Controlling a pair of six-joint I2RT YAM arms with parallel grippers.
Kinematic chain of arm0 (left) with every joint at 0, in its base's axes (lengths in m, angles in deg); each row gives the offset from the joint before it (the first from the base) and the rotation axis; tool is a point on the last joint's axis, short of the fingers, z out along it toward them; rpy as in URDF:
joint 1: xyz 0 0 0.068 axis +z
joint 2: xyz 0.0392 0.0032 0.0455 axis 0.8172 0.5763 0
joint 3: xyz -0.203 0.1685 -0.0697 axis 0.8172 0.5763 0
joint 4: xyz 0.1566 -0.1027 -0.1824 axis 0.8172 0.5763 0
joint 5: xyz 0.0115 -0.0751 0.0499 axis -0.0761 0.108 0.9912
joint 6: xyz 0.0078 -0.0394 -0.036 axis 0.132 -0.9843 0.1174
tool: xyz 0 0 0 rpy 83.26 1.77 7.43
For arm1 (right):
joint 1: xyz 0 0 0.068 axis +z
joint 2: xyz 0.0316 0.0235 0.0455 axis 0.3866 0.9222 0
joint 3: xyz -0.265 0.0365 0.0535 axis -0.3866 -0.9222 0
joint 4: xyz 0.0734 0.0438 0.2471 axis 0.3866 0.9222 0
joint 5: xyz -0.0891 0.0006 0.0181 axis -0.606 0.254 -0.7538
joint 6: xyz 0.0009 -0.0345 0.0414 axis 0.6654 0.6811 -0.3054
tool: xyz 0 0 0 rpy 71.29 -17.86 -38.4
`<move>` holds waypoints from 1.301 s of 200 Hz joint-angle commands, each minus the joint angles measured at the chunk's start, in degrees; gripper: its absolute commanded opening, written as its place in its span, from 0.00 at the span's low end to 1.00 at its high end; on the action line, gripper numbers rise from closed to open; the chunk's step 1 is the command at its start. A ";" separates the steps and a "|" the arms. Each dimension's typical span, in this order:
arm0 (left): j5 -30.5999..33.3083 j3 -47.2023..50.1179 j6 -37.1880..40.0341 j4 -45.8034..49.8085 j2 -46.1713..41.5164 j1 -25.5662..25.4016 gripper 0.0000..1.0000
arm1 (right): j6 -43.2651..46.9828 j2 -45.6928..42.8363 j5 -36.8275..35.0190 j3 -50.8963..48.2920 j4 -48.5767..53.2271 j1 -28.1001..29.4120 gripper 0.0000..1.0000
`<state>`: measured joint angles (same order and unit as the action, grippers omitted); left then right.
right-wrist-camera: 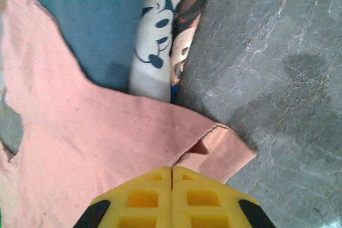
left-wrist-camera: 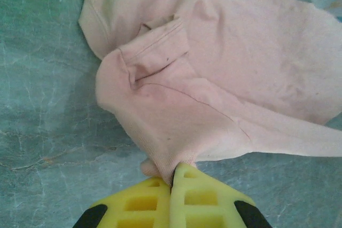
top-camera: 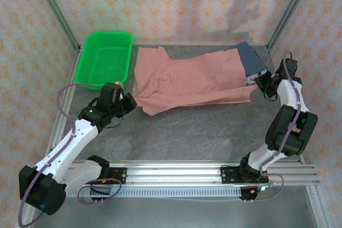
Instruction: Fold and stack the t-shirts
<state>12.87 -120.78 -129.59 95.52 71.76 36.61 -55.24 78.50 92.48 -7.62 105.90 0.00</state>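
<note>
Salmon-pink cloth, the pink t-shirt, lies spread wide across the far half of your table; its right end laps over the blue t-shirt at the far right, and the green basket sits just beside its left end. Your left jaws are pressed together on a bunched fold at the pink t-shirt's near left corner, well above the table. Your right jaws pinch the hem corner at its near right end, close to the blue t-shirt's printed edge.
</note>
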 commanded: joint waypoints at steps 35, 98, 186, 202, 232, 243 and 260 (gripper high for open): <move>-1.35 -2.67 -0.67 9.87 -6.53 2.69 0.00 | 0.55 -14.13 -1.77 -3.76 15.22 0.11 0.00; -0.72 5.69 -7.25 19.23 -19.83 2.81 0.00 | -3.45 -29.28 -7.49 -18.47 24.72 0.15 0.00; 5.62 8.51 -22.25 50.06 -44.07 2.81 0.00 | -4.58 -38.23 -17.20 -17.81 39.23 0.77 0.00; 6.74 7.72 -22.99 52.98 -45.16 2.79 0.00 | -4.50 -39.83 -19.11 -17.52 40.77 0.85 0.00; 6.48 8.06 -22.37 52.82 -43.73 2.75 0.00 | -5.43 -40.44 -18.48 -20.18 41.00 0.86 0.00; 6.89 7.66 -21.67 53.13 -42.59 2.76 0.00 | -5.50 -40.77 -19.11 -20.37 41.33 0.86 0.00; 8.32 7.59 -20.46 53.28 -40.43 2.81 0.00 | -5.81 -40.90 -19.54 -20.78 40.68 0.85 0.00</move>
<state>16.34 -111.90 -150.51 144.42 28.55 38.84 -59.81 38.26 76.61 -27.51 144.61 0.59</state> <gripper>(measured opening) 0.043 0.047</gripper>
